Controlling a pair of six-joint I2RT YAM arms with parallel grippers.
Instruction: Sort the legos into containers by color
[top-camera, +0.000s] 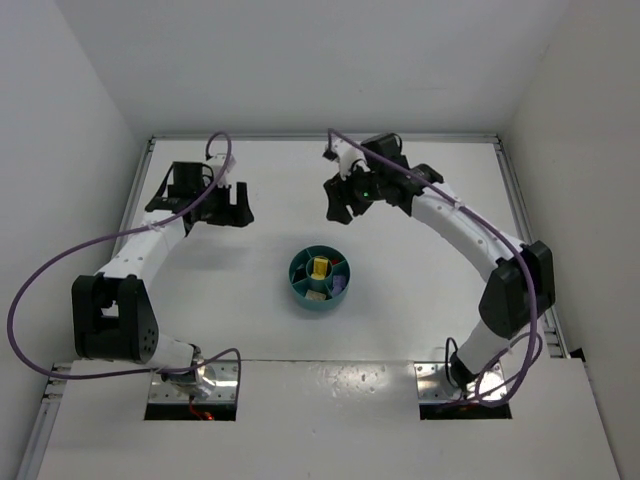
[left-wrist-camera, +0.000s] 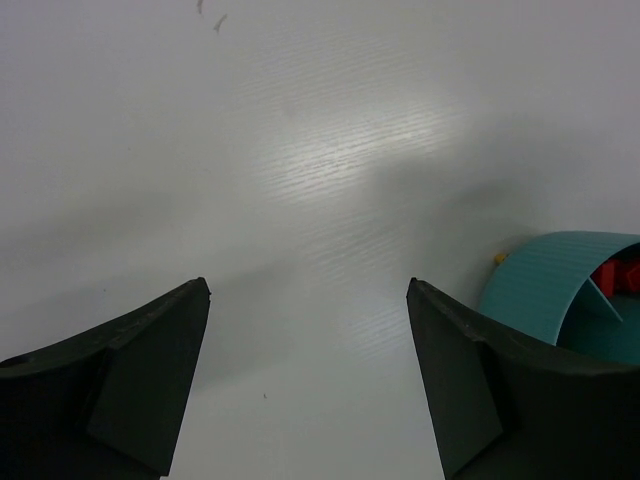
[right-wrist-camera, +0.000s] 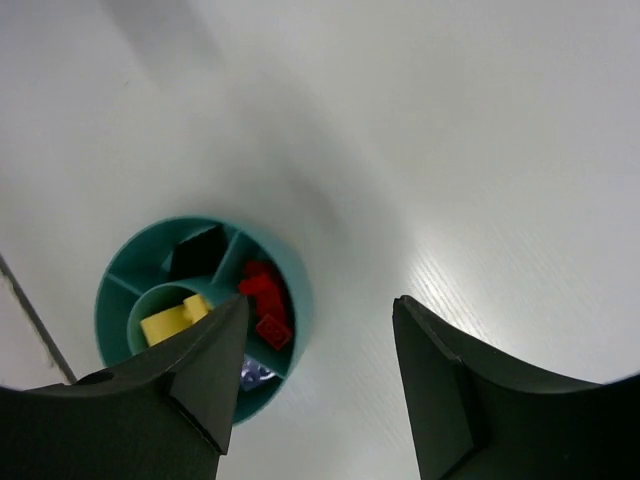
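Legos sit sorted in the teal dish (top-camera: 319, 281) at the desk (top-camera: 420, 290) centre: yellow brick (right-wrist-camera: 172, 322) in the middle cup, red bricks (right-wrist-camera: 264, 300) and a black brick (right-wrist-camera: 196, 250) in ring sections. From it, I see my left hand (top-camera: 230, 205) at ten o'clock and right hand (top-camera: 345, 198) at one o'clock, both gaping wide, holding nothing, well apart from the dish.
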